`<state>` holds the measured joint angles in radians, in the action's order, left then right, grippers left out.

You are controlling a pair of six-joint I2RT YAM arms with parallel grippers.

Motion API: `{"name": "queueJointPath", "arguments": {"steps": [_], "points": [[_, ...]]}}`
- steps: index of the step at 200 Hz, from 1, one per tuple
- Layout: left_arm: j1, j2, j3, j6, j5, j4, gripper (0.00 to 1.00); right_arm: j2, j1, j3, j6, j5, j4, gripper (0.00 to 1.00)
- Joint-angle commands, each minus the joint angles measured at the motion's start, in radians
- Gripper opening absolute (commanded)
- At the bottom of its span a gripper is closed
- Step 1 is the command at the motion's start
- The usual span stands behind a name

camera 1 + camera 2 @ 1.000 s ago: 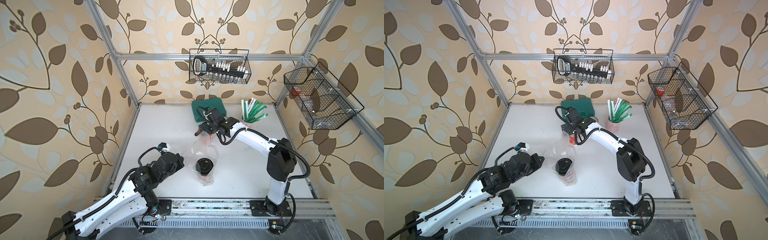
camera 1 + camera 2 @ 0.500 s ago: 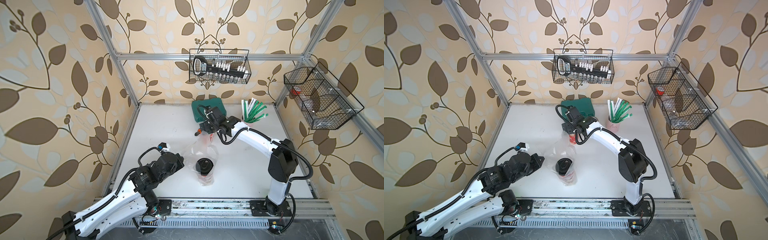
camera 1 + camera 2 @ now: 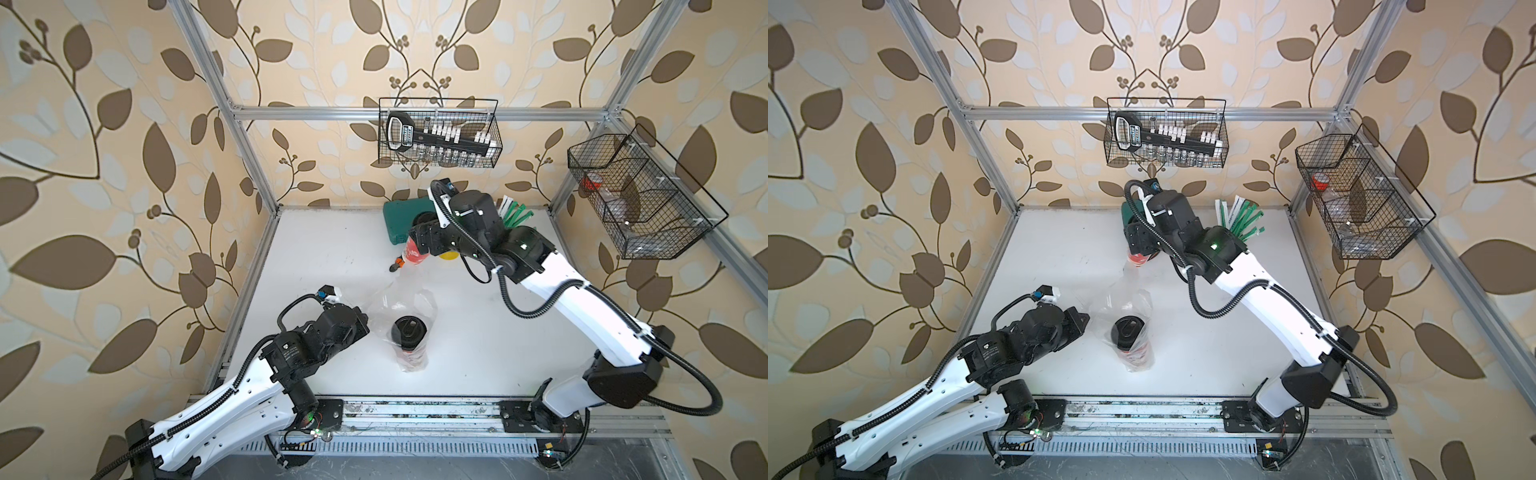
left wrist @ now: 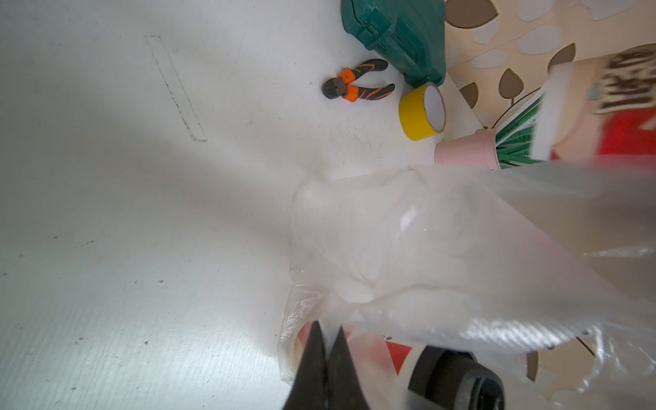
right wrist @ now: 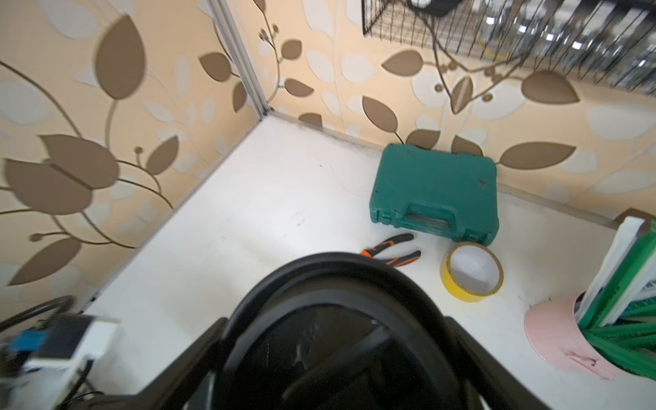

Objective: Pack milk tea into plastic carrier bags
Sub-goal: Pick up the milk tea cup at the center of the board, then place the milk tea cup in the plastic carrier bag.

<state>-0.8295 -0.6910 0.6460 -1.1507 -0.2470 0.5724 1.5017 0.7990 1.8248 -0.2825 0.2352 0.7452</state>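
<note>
Bag point(image 4: 408, 248) edge sits pinched between the closed left jaws, one cup point(image 3: 409, 332) inside it just beyond them, while the right jaws clasp another cup point(image 3: 415, 254) between them.

My held cup point(image 3: 415, 253) was red with a cream cartoon print and a black lid, like the bagged cup point(image 3: 409, 331). My bag point(image 3: 417, 297) was clear. The case point(image 5: 433, 191) was green, the tape point(image 4: 413, 117) yellow, the pliers point(image 4: 355, 87) orange and black, the pot point(image 5: 553, 340) pink, its straws point(image 5: 639, 269) green and white. The walls point(image 3: 124, 166) were beige with brown leaves.
</note>
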Motion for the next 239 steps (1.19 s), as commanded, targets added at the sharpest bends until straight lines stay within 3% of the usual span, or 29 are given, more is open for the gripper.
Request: {"name": "queueJointPath", "arguments": {"steps": [1, 82, 129, 239], "points": [[0.009, 0.003, 0.021, 0.013, -0.032, -0.024, 0.00, -0.062, 0.027, 0.020, 0.002, 0.000, 0.066, 0.80], [0.009, -0.025, 0.031, 0.019, -0.017, -0.058, 0.00, -0.123, 0.261, 0.001, -0.025, -0.031, 0.077, 0.75], [0.009, -0.011, 0.039, 0.025, -0.029, -0.047, 0.00, -0.120, 0.269, -0.137, -0.037, -0.003, 0.060, 0.75], [0.009, -0.005, 0.042, 0.034, -0.035, -0.037, 0.00, -0.006, 0.258, -0.226, -0.004, 0.124, -0.004, 0.75]]}}
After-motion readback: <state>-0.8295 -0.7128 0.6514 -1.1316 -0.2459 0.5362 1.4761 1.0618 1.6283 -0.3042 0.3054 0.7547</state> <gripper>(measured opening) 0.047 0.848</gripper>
